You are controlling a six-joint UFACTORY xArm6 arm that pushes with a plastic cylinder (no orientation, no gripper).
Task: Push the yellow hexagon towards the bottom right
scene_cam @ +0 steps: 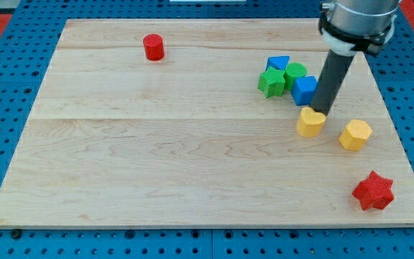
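Note:
The yellow hexagon [355, 134] lies on the wooden board [192, 144] at the view's right. My tip [320, 112] stands to its upper left, at the top edge of a yellow heart-shaped block [310, 121]. The tip is between that yellow heart and a blue cube [305, 90]. The rod rises from the tip toward the view's top right.
A green star-shaped block [271, 81], a blue triangular block [278, 63] and a green block [295, 72] cluster by the blue cube. A red star [373, 191] lies at the bottom right corner. A red cylinder [153, 47] stands at the top left.

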